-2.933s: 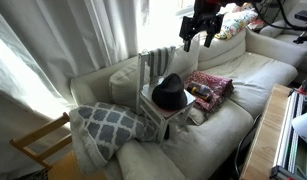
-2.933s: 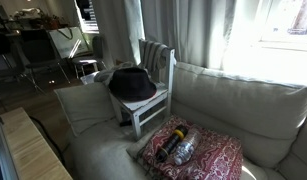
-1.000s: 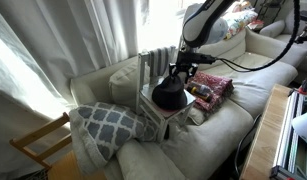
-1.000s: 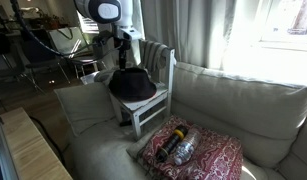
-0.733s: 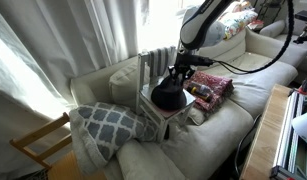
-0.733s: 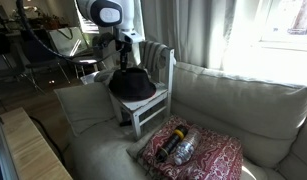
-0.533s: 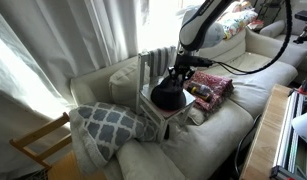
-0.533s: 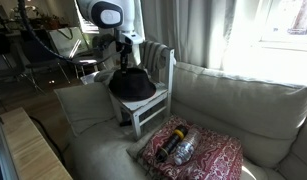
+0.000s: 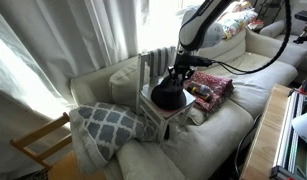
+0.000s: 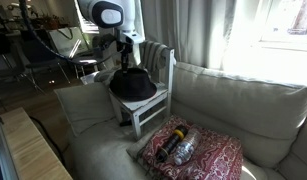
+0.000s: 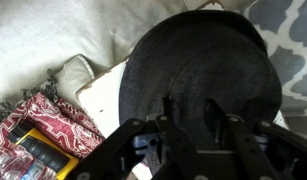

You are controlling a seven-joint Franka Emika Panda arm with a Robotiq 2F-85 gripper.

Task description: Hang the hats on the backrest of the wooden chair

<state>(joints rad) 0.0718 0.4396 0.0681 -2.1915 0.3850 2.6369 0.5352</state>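
- On the seat of the small pale grey-white wooden chair [image 9: 161, 112], in an exterior view, the black wide-brimmed round hat [image 9: 168, 96] lies crown up, straight below the gripper [image 9: 177, 76].
- In an exterior view, the slatted backrest [image 10: 156, 55] rises from the seat's rear edge, behind the hat.
- In the wrist view, the jaws stand apart over the crown. Contact cannot be told, and the round hat has no long axis.

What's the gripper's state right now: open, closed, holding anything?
Gripper: closing, fingers drawing in over the crown of the black hat, holding nothing.
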